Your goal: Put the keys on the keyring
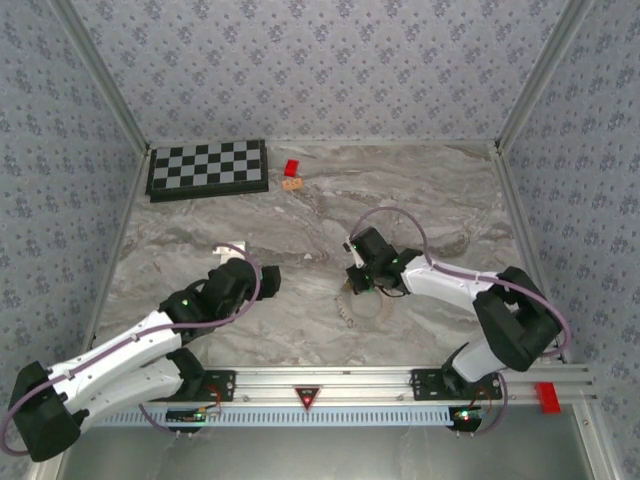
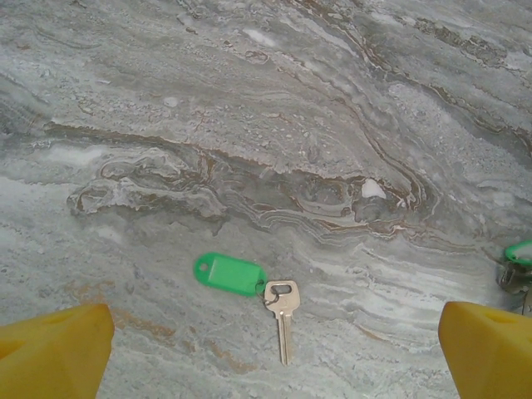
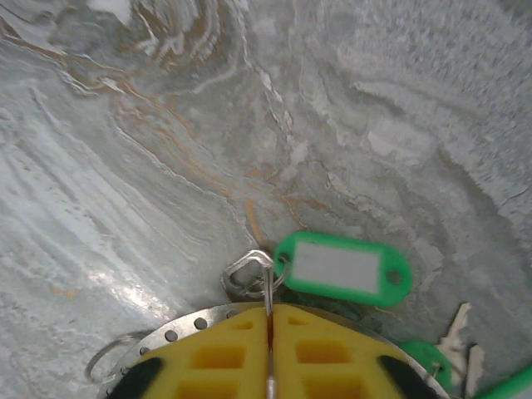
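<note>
One key [image 2: 283, 309] lies below wide-open, empty left gripper [image 2: 270, 349]; right gripper [image 3: 268, 314] pinches one key [image 3: 268, 287] beside one green tag [image 3: 342, 268].

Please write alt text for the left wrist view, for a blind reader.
A small silver key with a green rectangular plastic tag lies flat on the grey marbled table, between the left gripper's wide-open yellow fingertips. Another green tag peeks in at the right edge.
</note>
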`<state>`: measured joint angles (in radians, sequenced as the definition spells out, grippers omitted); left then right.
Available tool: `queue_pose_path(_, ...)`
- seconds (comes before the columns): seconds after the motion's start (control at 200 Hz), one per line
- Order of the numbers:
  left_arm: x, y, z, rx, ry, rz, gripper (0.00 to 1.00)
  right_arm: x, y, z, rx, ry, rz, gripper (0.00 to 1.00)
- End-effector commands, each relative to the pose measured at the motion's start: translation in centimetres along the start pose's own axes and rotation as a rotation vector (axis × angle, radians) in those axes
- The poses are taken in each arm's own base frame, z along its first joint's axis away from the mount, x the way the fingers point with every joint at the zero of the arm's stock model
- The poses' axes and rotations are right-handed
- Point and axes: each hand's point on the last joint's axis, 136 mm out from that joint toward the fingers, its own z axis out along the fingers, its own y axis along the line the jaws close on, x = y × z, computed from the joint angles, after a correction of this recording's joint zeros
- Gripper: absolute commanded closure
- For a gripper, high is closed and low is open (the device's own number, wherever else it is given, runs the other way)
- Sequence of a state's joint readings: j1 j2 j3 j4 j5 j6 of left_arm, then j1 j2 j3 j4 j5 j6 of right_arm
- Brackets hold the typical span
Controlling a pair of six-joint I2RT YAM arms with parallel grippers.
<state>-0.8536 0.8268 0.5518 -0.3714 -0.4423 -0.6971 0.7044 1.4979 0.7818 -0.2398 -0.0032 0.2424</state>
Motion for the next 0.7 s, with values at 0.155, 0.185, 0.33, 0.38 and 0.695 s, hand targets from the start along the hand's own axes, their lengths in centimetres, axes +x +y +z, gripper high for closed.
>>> queue_pose_path(0.155,0.4,0.0,-0.6,0.022,0.007,0.024,0.00,-1.8,0.9,-1.2,0.006,-0.043,-0.016,0.55)
queue_pose_path(0.185,0.6,-0.3,-0.4,0.038,0.014,0.030,0.00,-1.8,1.0,-1.4,0.005,-0.048,-0.018,0.55)
queue_pose_path(0.33,1.6,-0.5,0.1,0.049,0.038,0.045,0.00,-0.8,2.8,-2.1,-0.079,-0.053,-0.060,0.57)
queue_pose_path(0.38,1.6,-0.4,0.2,0.040,0.039,0.046,0.01,0.0,3.6,-2.0,-0.101,-0.039,-0.092,0.57)
queue_pose_path(0.695,0.7,-0.1,-0.7,0.046,-0.002,0.037,0.00,2.9,5.5,0.3,0.036,0.079,-0.298,0.57)
